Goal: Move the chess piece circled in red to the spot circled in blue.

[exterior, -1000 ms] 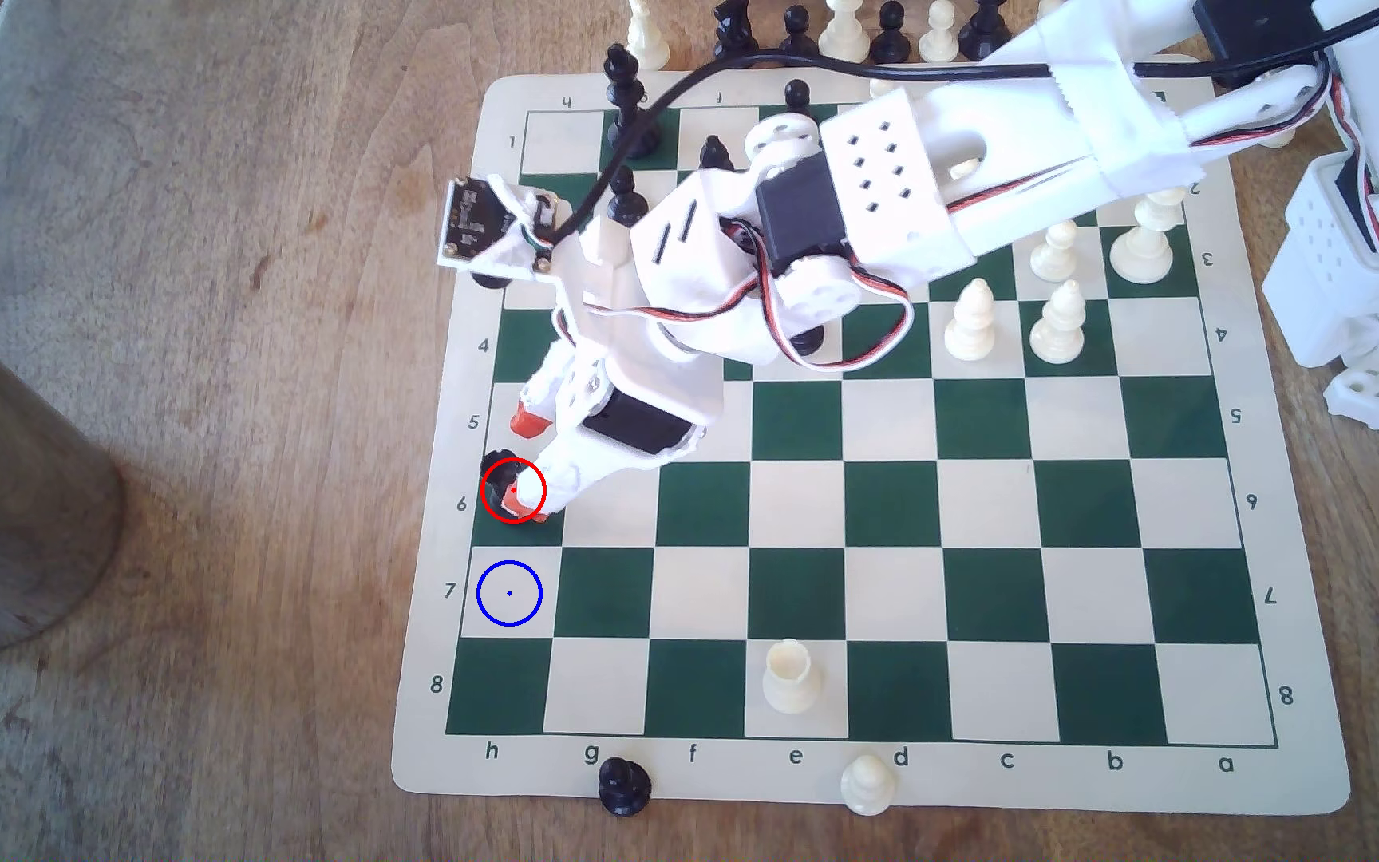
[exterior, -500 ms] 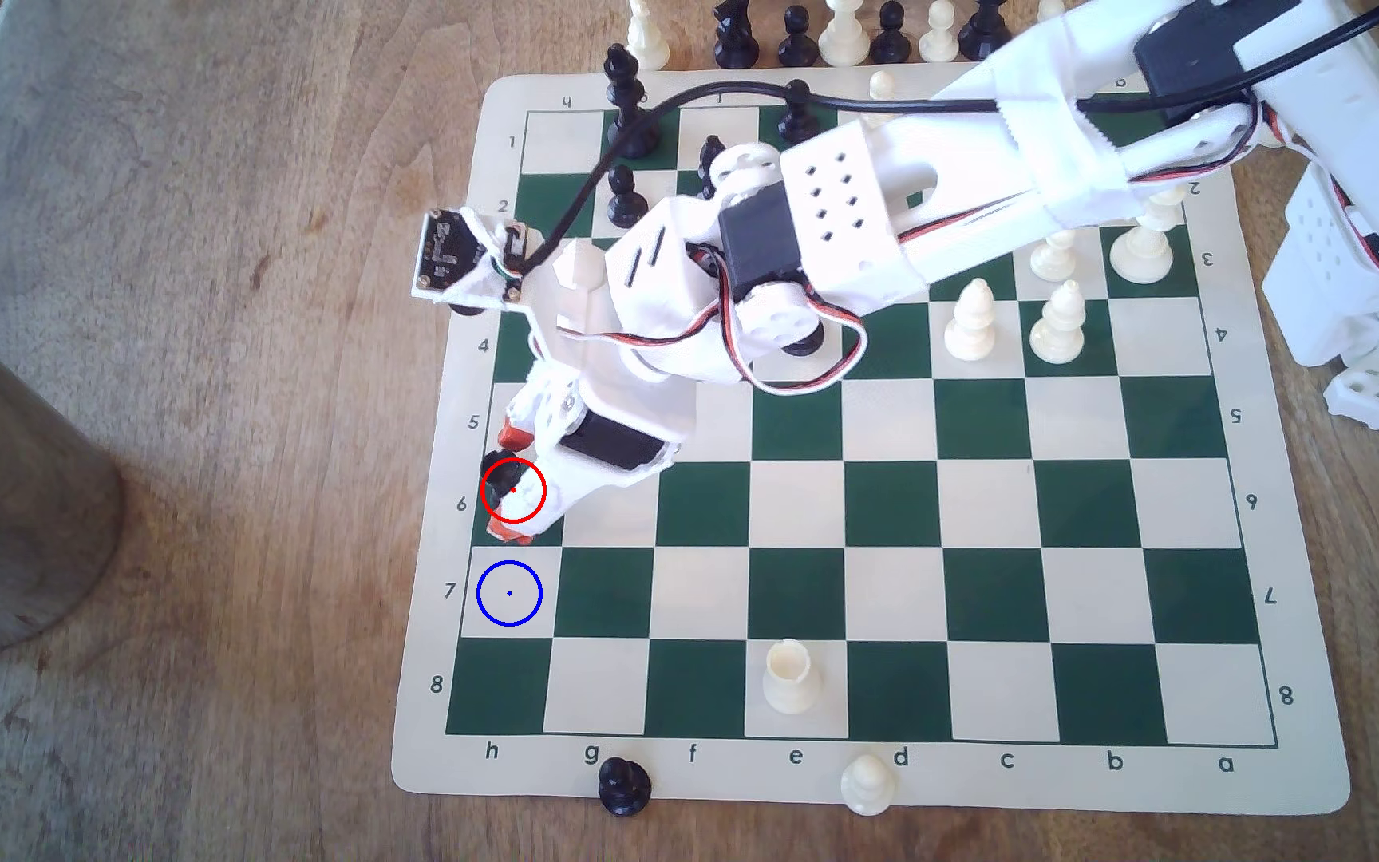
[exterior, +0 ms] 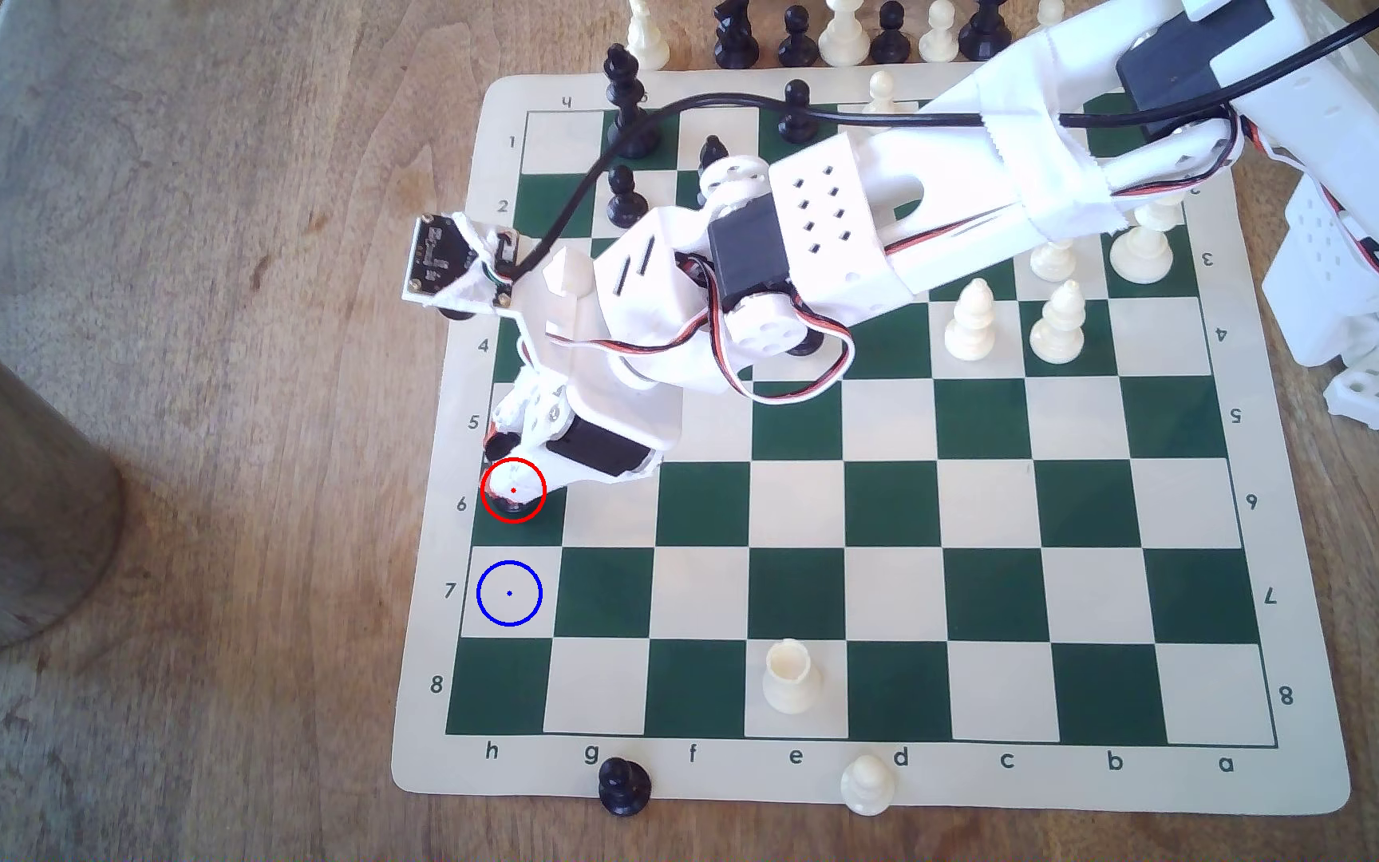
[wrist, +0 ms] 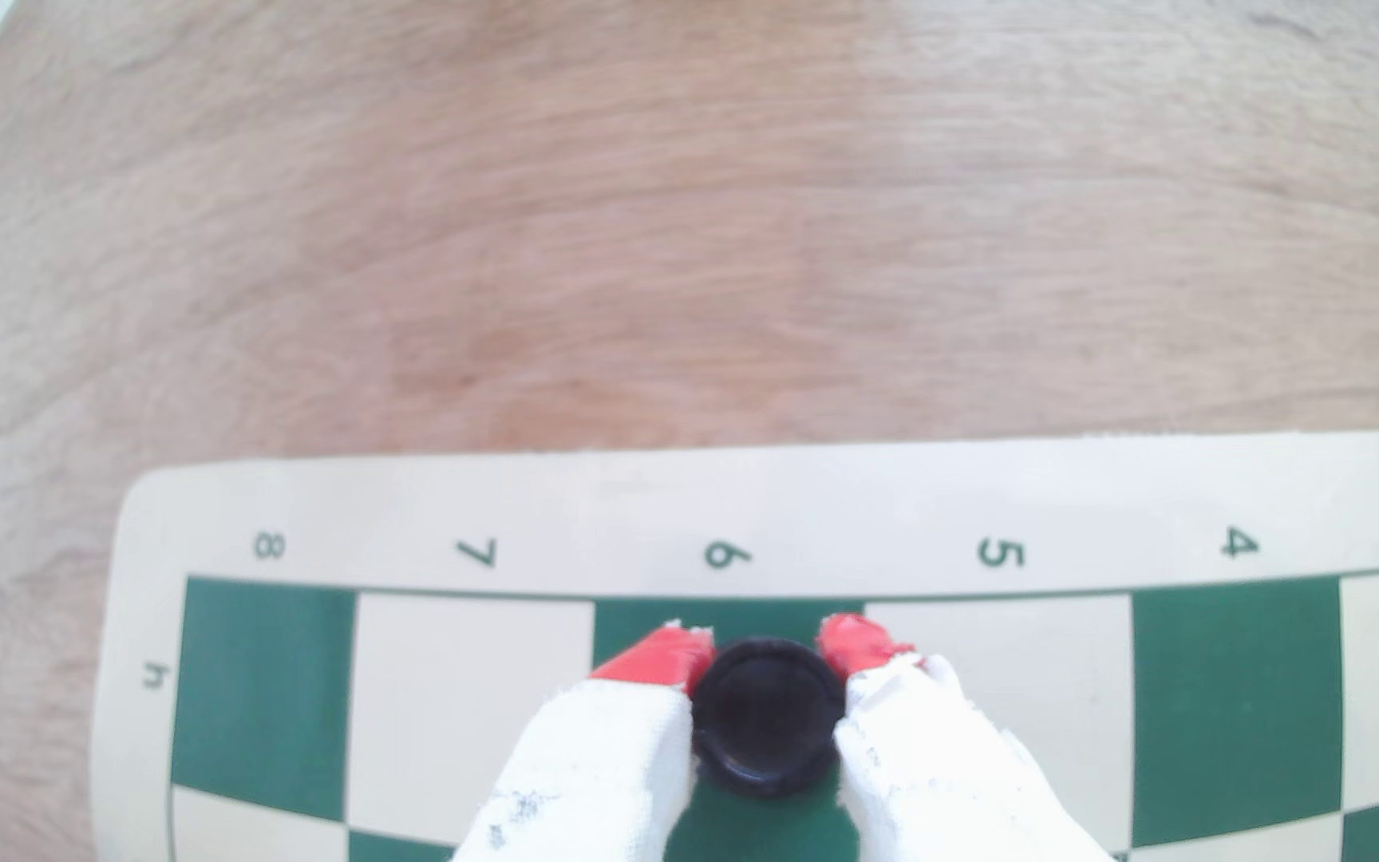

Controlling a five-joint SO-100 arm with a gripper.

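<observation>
claw [wrist: 767,655] clamped on black rook [wrist: 767,717] | h6, right at board edge [wrist: 752,506] | blue-ringed spot [exterior: 509,593] next door, bare | open tabletop [exterior: 213,414] just beyond

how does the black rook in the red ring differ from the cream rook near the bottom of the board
The black rook sits on a dark green square in row 6 of file h, between the gripper fingers; the cream rook stands free on a cream square in row 8. The black rook is black, the cream rook pale. The arm largely covers the black rook in the exterior view; the cream rook shows fully. Both stand upright.
</observation>
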